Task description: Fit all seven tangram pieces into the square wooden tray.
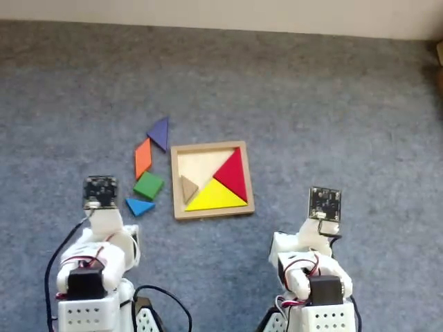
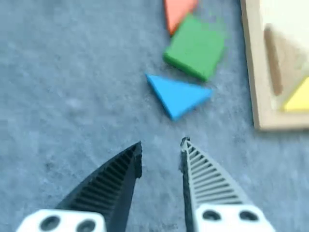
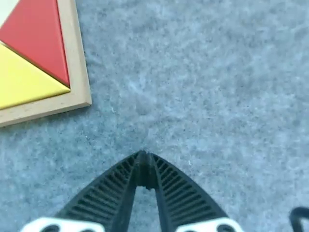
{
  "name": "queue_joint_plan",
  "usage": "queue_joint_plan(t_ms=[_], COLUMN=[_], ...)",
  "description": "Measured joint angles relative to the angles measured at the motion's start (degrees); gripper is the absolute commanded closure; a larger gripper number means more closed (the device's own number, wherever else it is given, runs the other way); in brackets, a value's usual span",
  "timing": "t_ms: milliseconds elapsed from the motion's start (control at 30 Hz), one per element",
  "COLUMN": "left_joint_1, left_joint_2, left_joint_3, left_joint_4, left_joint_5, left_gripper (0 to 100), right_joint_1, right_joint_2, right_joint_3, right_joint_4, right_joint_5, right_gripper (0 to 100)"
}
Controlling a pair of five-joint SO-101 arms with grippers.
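Observation:
The square wooden tray (image 1: 178,207) lies mid-carpet and holds a red triangle (image 1: 234,173), a yellow triangle (image 1: 213,197) and a small tan triangle (image 1: 188,188). Left of the tray lie a purple triangle (image 1: 159,131), an orange parallelogram (image 1: 142,157), a green square (image 1: 148,185) and a blue triangle (image 1: 139,206). My left gripper (image 2: 162,145) is open and empty, a short way short of the blue triangle (image 2: 178,95), with the green square (image 2: 195,47) beyond it. My right gripper (image 3: 144,155) is shut on nothing, over bare carpet off the tray's corner (image 3: 79,92).
Grey carpet covers the whole work area. A pale wall strip (image 1: 221,14) runs along the far edge. The left arm's base (image 1: 86,283) and the right arm's base (image 1: 315,287) stand at the near edge, with black cables beside them.

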Motion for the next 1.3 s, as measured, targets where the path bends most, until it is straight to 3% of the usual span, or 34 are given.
queue_joint_plan(t_ms=[233, 367, 567, 833, 1067, 1300], left_joint_1=[-4.9, -4.9, -1.1, 2.9, 3.0, 6.0], left_joint_2=[0.0, 0.0, 3.4, 34.7, 64.2, 85.4], left_joint_3=[-5.1, -7.6, -15.6, -31.8, -45.0, -54.3], left_joint_4=[-9.1, -10.2, -4.7, -3.1, -3.0, -3.1], left_joint_5=[-14.9, -16.7, -18.8, -19.0, -18.8, -18.8], left_gripper=[86, 86, 86, 73, 73, 73], right_joint_1=[0.0, 0.0, 0.0, 0.0, 0.0, 0.0], right_joint_2=[0.0, 0.0, 0.0, 0.0, 0.0, 0.0], right_joint_3=[0.0, 0.0, 0.0, 0.0, 0.0, 0.0], right_joint_4=[0.0, 0.0, 0.0, 0.0, 0.0, 0.0], right_joint_5=[0.0, 0.0, 0.0, 0.0, 0.0, 0.0], right_gripper=[99.3, 99.3, 99.3, 99.3, 99.3, 99.3])
